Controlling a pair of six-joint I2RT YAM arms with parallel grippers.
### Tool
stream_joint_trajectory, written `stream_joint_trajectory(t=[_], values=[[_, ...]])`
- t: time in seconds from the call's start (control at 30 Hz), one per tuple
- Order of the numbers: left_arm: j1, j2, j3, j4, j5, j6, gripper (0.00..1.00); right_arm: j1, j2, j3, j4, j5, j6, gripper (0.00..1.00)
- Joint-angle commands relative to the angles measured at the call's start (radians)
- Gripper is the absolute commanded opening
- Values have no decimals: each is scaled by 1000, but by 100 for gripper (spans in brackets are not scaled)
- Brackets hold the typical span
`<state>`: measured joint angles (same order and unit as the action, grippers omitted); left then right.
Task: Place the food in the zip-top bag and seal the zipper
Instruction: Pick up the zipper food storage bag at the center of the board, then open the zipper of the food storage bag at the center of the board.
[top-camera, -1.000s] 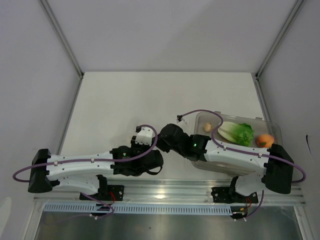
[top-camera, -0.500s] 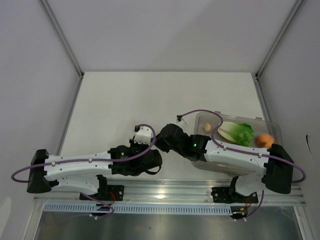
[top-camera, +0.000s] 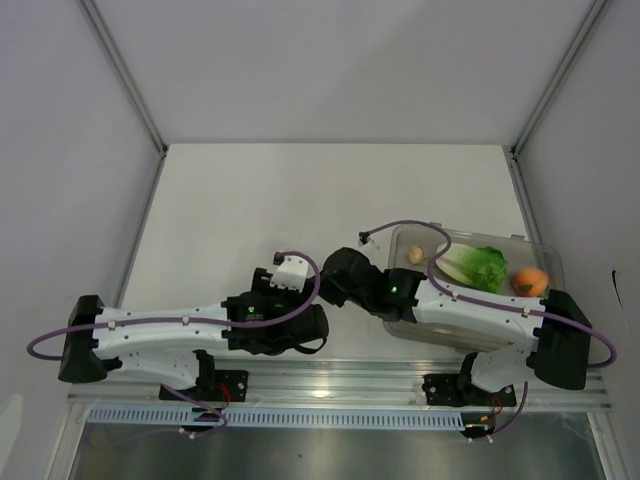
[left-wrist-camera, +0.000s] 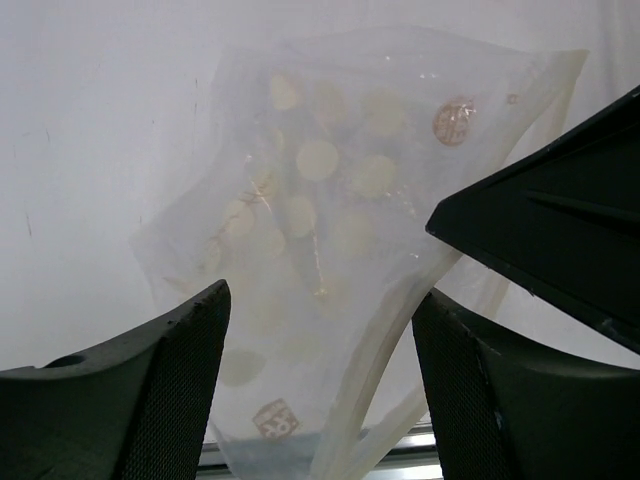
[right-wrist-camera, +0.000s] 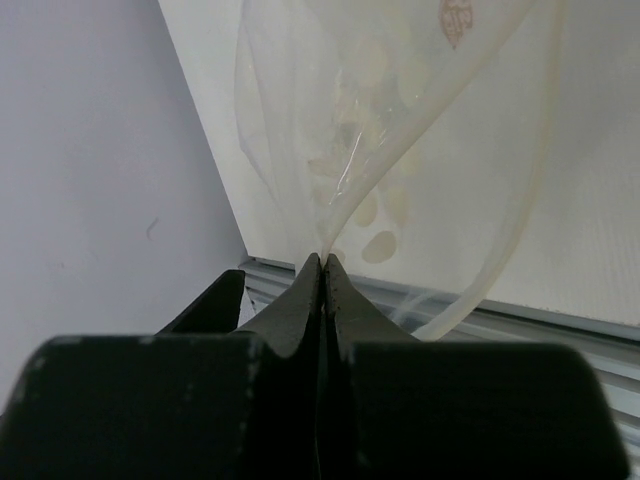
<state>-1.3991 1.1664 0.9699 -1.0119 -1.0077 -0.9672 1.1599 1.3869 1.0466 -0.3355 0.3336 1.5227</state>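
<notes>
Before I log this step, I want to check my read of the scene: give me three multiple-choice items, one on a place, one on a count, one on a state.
1. Where is the lettuce?
A. in the clear tray
B. on the bare table
C. in the left jaws

2. How many food pieces show in the tray?
A. one
B. three
C. five

3. How are the right jaws?
A. wide open
B. shut on the bag
C. out of view

Key: 1 A, the top view shows it lying in the tray. 2 B, egg-like piece, lettuce and orange. 3 B, the right wrist view shows them pinched together on the bag's film.
</notes>
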Motion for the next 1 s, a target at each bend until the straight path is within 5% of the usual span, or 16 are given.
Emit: stream_joint_trajectory(t=[0.0, 0.33, 0.7, 0.8, 0.97], values=[[-11, 36, 43, -2, -63, -24, 75, 18, -55, 46, -8, -16, 42, 0], [-38, 53, 33, -5, -126, -18, 58, 20, -65, 66, -62, -8, 68, 0], [-28, -48, -39, 255, 10, 197, 12, 9, -26, 67, -26, -38, -45, 0], [-2, -74, -53, 276, 63, 211, 0, -6, -20, 64, -36, -41, -116, 9], [48, -97, -62, 291, 142, 219, 1, -40, -34, 55, -71, -38, -239, 59]])
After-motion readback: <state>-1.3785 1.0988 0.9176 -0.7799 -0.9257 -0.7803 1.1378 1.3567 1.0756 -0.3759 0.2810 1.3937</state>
